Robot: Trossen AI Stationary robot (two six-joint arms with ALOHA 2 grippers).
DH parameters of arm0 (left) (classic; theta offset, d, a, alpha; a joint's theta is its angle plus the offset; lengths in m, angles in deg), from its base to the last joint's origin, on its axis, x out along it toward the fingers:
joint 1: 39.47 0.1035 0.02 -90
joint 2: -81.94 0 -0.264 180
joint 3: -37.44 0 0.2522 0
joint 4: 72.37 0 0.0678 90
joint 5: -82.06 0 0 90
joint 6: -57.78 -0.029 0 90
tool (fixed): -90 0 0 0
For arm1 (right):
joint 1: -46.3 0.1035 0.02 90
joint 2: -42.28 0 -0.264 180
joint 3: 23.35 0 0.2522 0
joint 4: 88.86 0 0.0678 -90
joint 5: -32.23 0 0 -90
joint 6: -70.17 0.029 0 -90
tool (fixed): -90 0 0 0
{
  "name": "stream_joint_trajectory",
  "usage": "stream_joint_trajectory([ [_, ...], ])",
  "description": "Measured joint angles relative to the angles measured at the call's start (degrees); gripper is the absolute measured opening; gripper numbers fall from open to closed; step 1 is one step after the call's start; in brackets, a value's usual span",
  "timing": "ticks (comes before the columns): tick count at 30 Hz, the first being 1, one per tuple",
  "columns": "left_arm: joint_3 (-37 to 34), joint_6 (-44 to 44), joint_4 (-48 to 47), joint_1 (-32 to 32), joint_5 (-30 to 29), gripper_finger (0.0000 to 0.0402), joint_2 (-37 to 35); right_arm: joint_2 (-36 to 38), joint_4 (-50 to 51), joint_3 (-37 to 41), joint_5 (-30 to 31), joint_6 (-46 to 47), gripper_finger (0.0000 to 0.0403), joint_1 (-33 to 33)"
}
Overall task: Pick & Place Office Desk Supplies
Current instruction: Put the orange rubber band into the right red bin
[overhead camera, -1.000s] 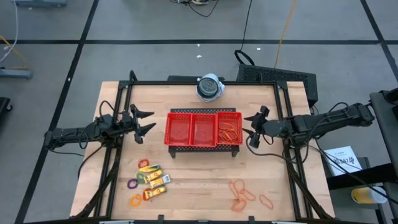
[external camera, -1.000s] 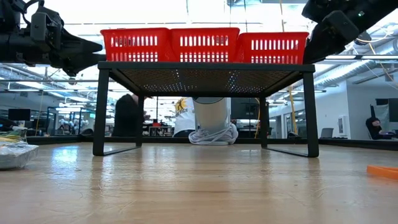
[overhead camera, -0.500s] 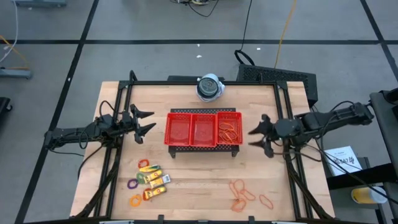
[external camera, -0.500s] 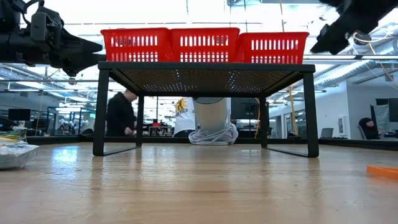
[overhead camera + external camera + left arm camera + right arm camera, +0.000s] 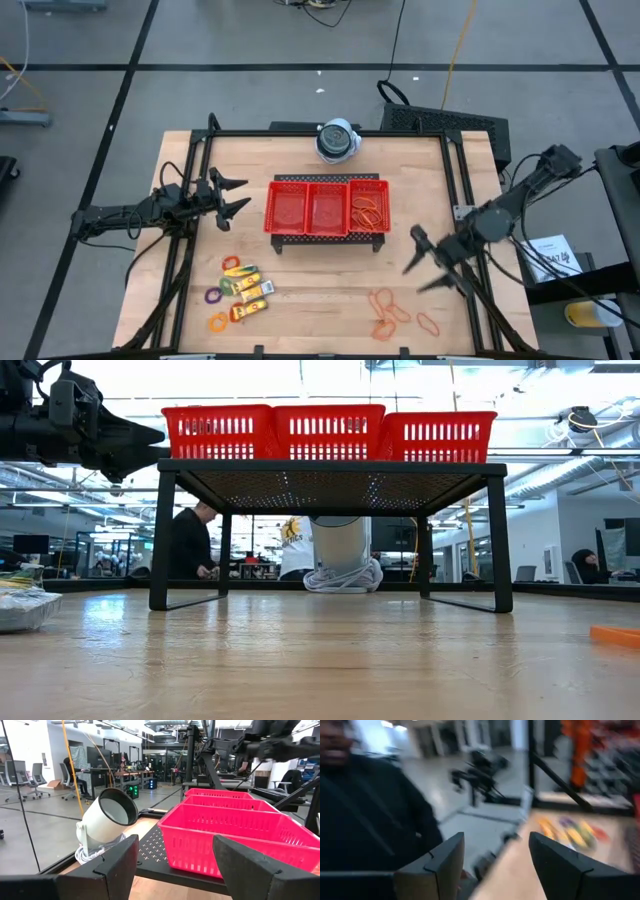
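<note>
High view, left to right: your left gripper (image 5: 232, 196) waits open and empty at mid-left beside the red tray (image 5: 326, 207). Your right gripper (image 5: 425, 262), jaws spread and holding nothing, hangs at lower right. The loose orange rubber bands (image 5: 398, 315) lie just below and left of it, far nearer this arm.

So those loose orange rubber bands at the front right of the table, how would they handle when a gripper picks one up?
The orange rubber bands are thin loops lying flat on the table, so probably floppy and very light, sagging once lifted. Several overlap, so one pinch may well drag up a neighbour. Lying that flat, they are likely hard to get under and could slide when pushed.
</note>
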Motion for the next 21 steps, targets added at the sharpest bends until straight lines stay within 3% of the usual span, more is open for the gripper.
stream_joint_trajectory([
  [4, 0.0, 0.01, 0.02, -0.02, 0.0, 0.0267, 0.0, -5.24, -8.65, -0.22, 1.19, -2.43, 0.0212, 5.72],
  [9, 0.0, 0.0, 0.02, -0.02, 0.0, 0.0267, 0.0, -12.46, -3.1, -6.9, 14.53, -0.96, 0.0212, 12.04],
  [16, 0.0, 0.0, 0.0, -0.02, 0.0, 0.0267, 0.0, -25.55, 26.31, -27.2, 25.6, 15.77, 0.0212, 18.19],
  [21, 0.0, 0.01, 0.01, -0.01, 0.0, 0.0267, 0.0, -33.46, 44.86, -34.03, 25.53, 34.94, 0.0212, 19.64],
])
